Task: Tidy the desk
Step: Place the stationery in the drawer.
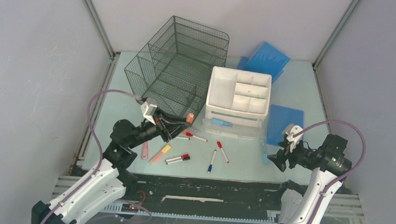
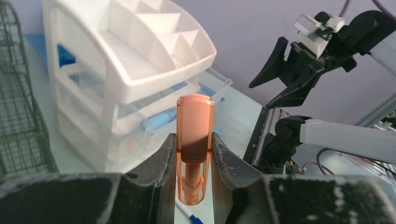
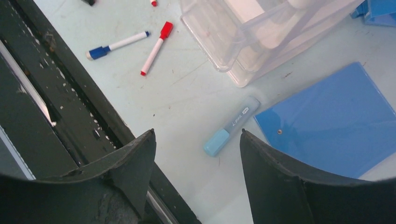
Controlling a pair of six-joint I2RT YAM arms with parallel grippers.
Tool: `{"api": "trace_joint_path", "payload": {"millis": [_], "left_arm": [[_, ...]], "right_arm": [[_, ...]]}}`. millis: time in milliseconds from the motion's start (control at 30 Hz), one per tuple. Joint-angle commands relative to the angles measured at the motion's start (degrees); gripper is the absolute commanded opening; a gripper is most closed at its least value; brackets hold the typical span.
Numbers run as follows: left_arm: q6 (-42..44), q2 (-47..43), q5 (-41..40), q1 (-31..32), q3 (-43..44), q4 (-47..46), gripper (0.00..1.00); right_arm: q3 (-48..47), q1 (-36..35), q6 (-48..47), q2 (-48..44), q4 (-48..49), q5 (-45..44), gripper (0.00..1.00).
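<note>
The pale mint-green desk (image 1: 245, 161) carries loose pens. My left gripper (image 1: 181, 123) is shut on an orange translucent-capped highlighter (image 1: 189, 119), held above the desk in front of the white drawer unit (image 1: 238, 93). In the left wrist view the highlighter (image 2: 195, 116) stands upright between the fingers of the left gripper (image 2: 194, 137). My right gripper (image 1: 276, 159) is open and empty, well above the desk at the right. In the right wrist view a grey highlighter with a light-blue cap (image 3: 231, 127) lies just beyond the open right gripper (image 3: 197, 135).
A dark wire-mesh organizer (image 1: 180, 64) stands at the back left. Blue folders lie at the back (image 1: 265, 59) and right (image 1: 285, 123). Red (image 1: 222, 151), blue (image 1: 211, 160), red-and-black (image 1: 177, 158), yellow-orange (image 1: 159, 153) and pink (image 1: 145, 150) pens lie near the black front rail (image 1: 207, 188).
</note>
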State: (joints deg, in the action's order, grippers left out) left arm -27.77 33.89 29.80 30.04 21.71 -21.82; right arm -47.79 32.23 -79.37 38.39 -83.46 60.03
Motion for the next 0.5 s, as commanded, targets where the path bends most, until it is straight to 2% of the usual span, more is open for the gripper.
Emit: {"api": "trace_joint_path", "payload": {"millis": [0, 233, 333, 467], "left_arm": [[8.75, 5.37, 2.1, 2.9, 8.57, 2.85, 0.0], [27.0, 18.17, -10.44, 16.0, 23.69, 19.38, 0.0], [34.25, 24.21, -14.96, 18.53, 30.21, 26.12, 0.0], [40.34, 31.11, -16.68, 20.09, 36.95, 30.71, 0.0]], "right_arm": [[-1.78, -0.06, 9.56, 1.68, 5.0, 2.54, 0.74], [-1.77, -0.38, 10.47, 2.63, 5.83, 1.53, 0.74], [-1.75, -1.04, 10.92, 2.39, 6.32, 0.86, 0.74], [-1.46, -2.71, 12.12, 2.54, 7.55, -0.36, 0.74]]}}
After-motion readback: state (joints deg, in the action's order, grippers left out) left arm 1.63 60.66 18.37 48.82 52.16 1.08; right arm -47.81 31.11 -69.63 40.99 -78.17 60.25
